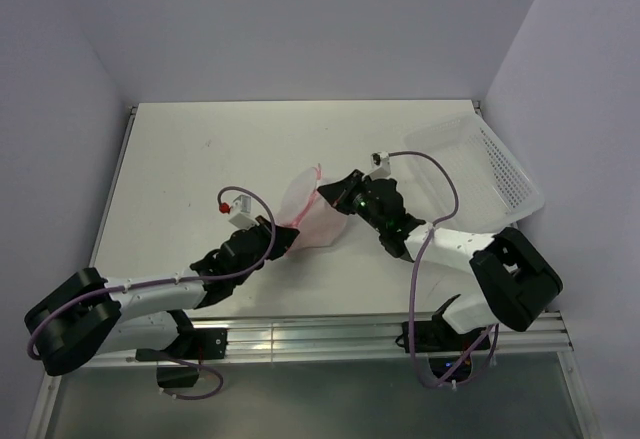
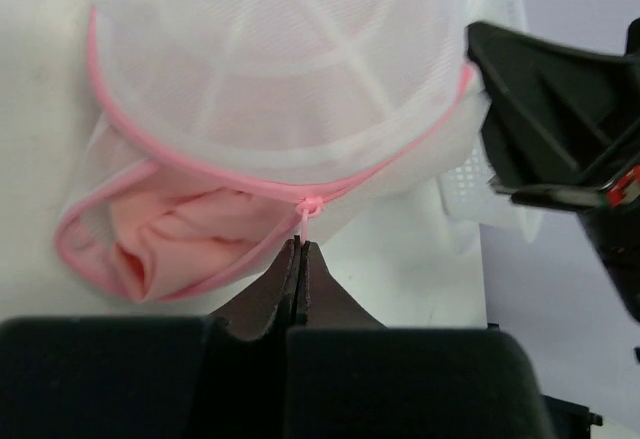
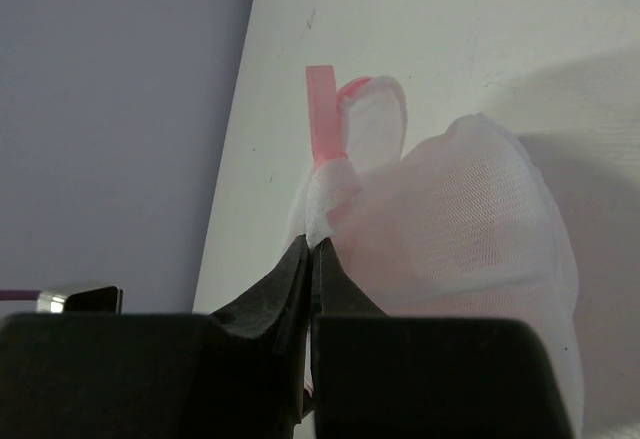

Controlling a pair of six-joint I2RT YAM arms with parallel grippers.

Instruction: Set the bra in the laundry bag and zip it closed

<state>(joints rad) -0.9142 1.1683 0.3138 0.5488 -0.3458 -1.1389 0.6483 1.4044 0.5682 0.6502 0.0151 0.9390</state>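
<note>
held up over the white table (image 1: 200, 149) between the two arms, the laundry bag (image 1: 318, 214) was partly unzipped. the bra (image 2: 180, 234) was bunched inside it, showing pink through the gap in the pink rim. the left gripper (image 2: 300, 247) had its jaws pressed together on the zipper pull (image 2: 306, 221) at the end of that gap. the right gripper (image 3: 312, 251) pinched a fold of the bag's mesh just below a pink loop (image 3: 322, 119). a white perforated basket (image 1: 500, 164) stood at the table's far right, well apart.
</note>
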